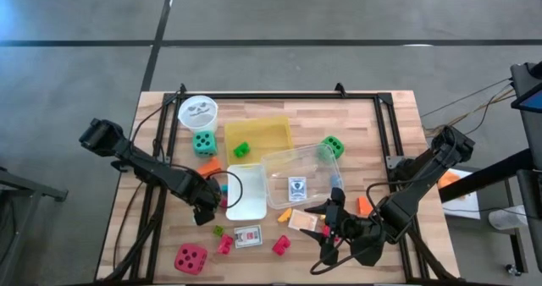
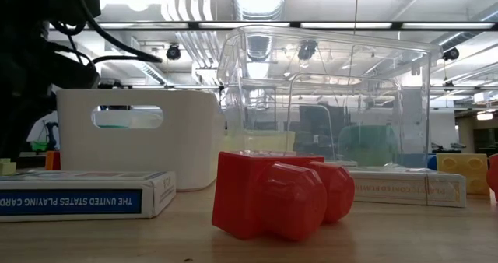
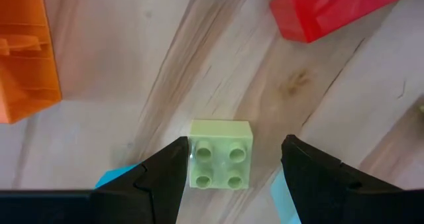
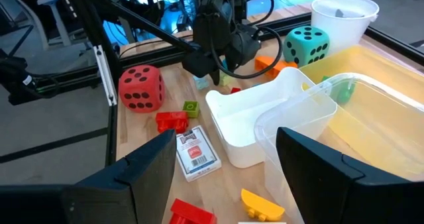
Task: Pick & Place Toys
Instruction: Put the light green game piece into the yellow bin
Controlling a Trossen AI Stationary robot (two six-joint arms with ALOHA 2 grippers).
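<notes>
Left gripper (image 3: pixel 232 177) hangs part open and empty over a pale green block (image 3: pixel 220 154) on the table, near the white bin (image 1: pixel 246 193) — light, rigid, smooth plastic; best pinched across its flat sides. Right gripper (image 4: pixel 225 177) waits open and empty near the clear box (image 1: pixel 298 178).

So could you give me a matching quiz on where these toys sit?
Things:
1. red die
2. teal die
3. green die
4. green block

Places:
a. in the yellow tray
b. near the table edge
c. beside the clear box
d. beside the white cup

Pairs: 1-b, 2-d, 3-c, 4-a
</notes>
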